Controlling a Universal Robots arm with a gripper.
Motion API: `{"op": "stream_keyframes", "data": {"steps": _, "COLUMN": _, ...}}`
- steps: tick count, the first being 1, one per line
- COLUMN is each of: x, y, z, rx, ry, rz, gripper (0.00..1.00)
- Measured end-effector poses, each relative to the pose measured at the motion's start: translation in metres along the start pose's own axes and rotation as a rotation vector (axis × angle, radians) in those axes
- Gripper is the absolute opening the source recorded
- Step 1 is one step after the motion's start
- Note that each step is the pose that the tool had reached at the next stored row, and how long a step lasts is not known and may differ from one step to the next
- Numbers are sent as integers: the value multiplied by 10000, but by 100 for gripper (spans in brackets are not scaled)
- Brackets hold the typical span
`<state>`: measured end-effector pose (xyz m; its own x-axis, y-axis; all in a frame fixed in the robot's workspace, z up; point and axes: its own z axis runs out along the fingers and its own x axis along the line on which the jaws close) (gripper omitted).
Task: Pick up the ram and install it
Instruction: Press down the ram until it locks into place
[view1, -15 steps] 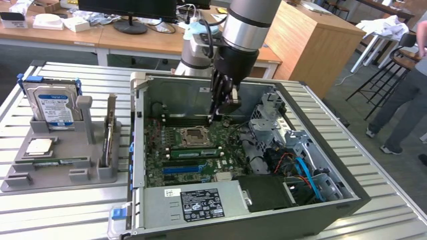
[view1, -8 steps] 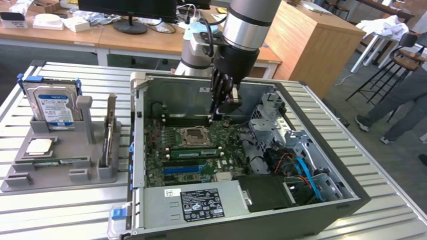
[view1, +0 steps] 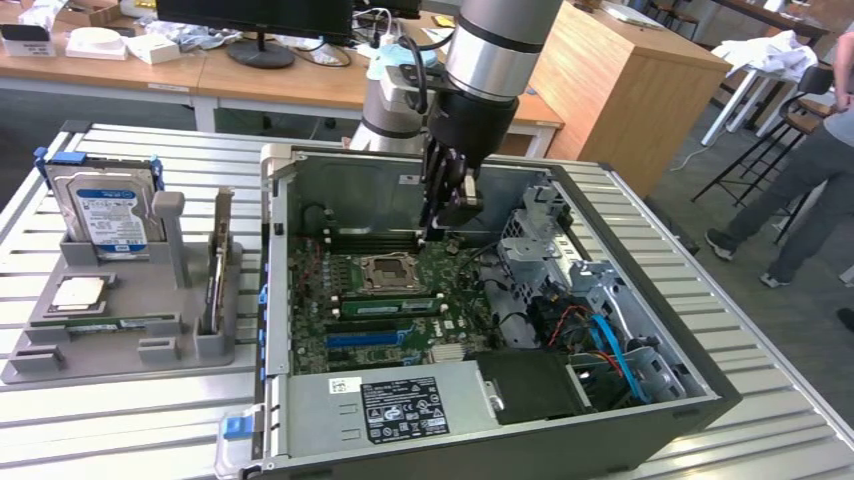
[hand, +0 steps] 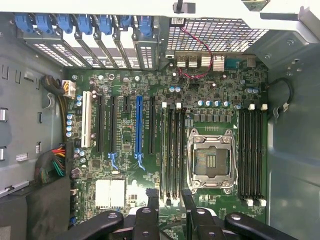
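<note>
My gripper (view1: 438, 232) hangs part-open and empty inside the computer case (view1: 276, 290), fingertips above the motherboard's (hand: 125, 85) memory slots (hand: 172, 150). I judge the pick calls for lifting clear of the case wall, then squaring the jaws across the stick's long edges. The ram (view1: 114, 322), a thin, narrow green strip, lies low in the grey tray (view1: 200, 352) at the exterior view's left, well apart from the gripper.

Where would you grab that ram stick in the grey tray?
At mid-length, jaws straddling its narrow width, coming from straight above: the ram lies long and thin in a tray groove, so seemingly only its upper side is free.
</note>
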<state>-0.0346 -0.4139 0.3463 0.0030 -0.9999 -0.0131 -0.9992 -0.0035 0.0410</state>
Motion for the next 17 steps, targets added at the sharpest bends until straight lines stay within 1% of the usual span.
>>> {"op": "stream_keyframes", "data": {"steps": 2, "x": 0, "y": 0, "z": 0, "rx": 0, "ry": -1, "rz": 0, "gripper": 30}}
{"op": "stream_keyframes", "data": {"steps": 4, "x": 0, "y": 0, "z": 0, "rx": 0, "ry": 0, "rz": 0, "gripper": 17}}
{"op": "stream_keyframes", "data": {"steps": 5, "x": 0, "y": 0, "z": 0, "rx": 0, "ry": 0, "rz": 0, "gripper": 17}}
{"op": "stream_keyframes", "data": {"steps": 6, "x": 0, "y": 0, "z": 0, "rx": 1, "ry": 0, "rz": 0, "gripper": 11}}
{"op": "stream_keyframes", "data": {"steps": 7, "x": 0, "y": 0, "z": 0, "rx": 0, "ry": -1, "rz": 0, "gripper": 10}}
{"op": "stream_keyframes", "data": {"steps": 17, "x": 0, "y": 0, "z": -1, "rx": 0, "ry": -1, "rz": 0, "gripper": 10}}
